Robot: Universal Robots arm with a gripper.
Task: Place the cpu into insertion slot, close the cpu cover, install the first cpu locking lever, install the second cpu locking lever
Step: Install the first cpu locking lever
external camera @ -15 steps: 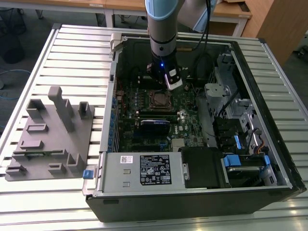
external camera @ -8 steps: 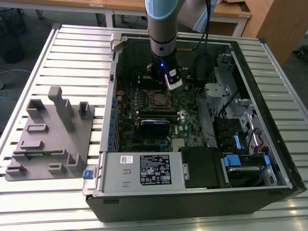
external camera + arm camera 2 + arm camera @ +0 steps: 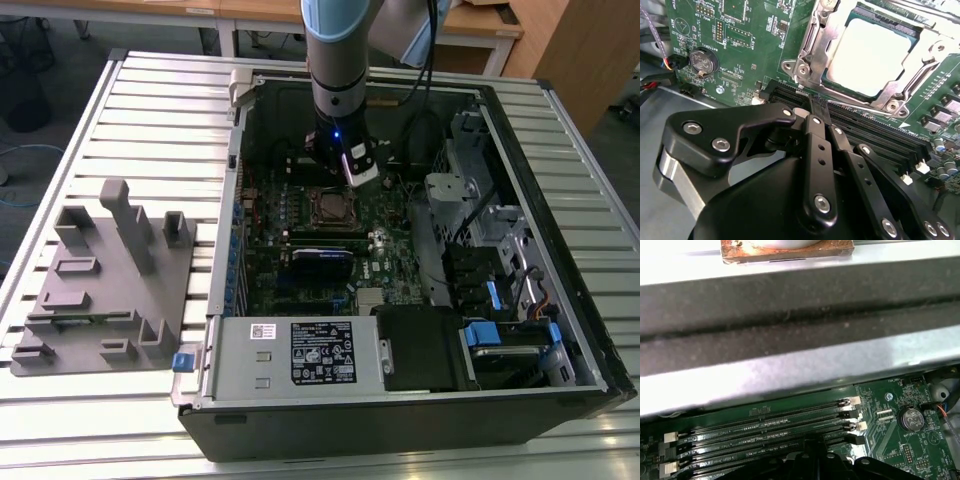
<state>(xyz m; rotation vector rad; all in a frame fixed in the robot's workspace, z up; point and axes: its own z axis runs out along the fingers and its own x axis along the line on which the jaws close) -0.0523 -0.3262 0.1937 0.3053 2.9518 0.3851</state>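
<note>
Claw [image 3: 818, 107] pressed together, tips over memory slots [image 3: 880, 137]. In second wrist view we see cpu [image 3: 870, 52] seated, cpu cover [image 3: 812, 50] framing it; first wrist view gives slots, case wall [image 3: 790, 305].

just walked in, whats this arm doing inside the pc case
A single robot arm reaches into an open computer case, working at the motherboard's insertion slot. The cpu already sits in the slot, and the cpu cover lies down over it, framing its grey top. The gripper is shut, its tips low over the memory slots right beside the cover's edge. Whether the cover is locked down cannot be told.
</note>
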